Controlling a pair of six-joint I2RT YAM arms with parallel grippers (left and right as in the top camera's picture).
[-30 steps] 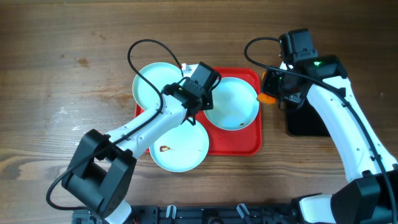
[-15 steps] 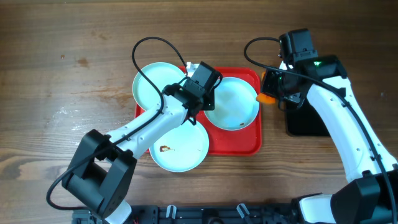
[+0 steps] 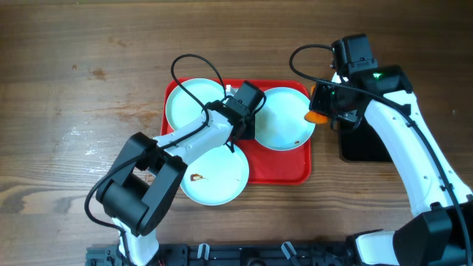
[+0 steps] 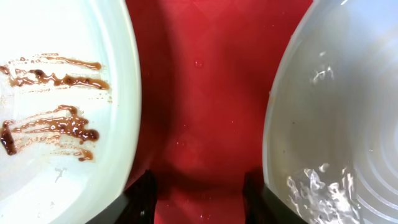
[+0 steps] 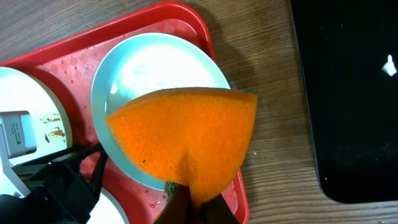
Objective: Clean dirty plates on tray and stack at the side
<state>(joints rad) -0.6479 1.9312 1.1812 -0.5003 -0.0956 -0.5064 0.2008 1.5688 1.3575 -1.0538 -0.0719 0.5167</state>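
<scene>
The red tray (image 3: 295, 168) carries two pale plates side by side, one at the back left (image 3: 188, 103) and a wet one at the right (image 3: 284, 122). A third plate (image 3: 218, 177) with a small brown smear overhangs the tray's front left edge. My left gripper (image 3: 242, 127) is low over the tray between the plates. In the left wrist view it (image 4: 199, 196) stands open over bare red tray (image 4: 199, 93), flanked by a brown-smeared plate (image 4: 56, 124) and the wet plate (image 4: 336, 112). My right gripper (image 5: 193, 202) is shut on an orange sponge (image 5: 186, 134) above the wet plate's right rim (image 5: 102, 106).
A black tray (image 3: 362, 144) lies on the wooden table just right of the red tray, under the right arm. The left arm's cable (image 3: 194, 63) loops over the back-left plate. Bare wood stretches to the left and behind.
My left gripper has opened and now has nothing between its fingers. The wet right plate has shifted slightly to the right. The right arm and sponge have not moved.
</scene>
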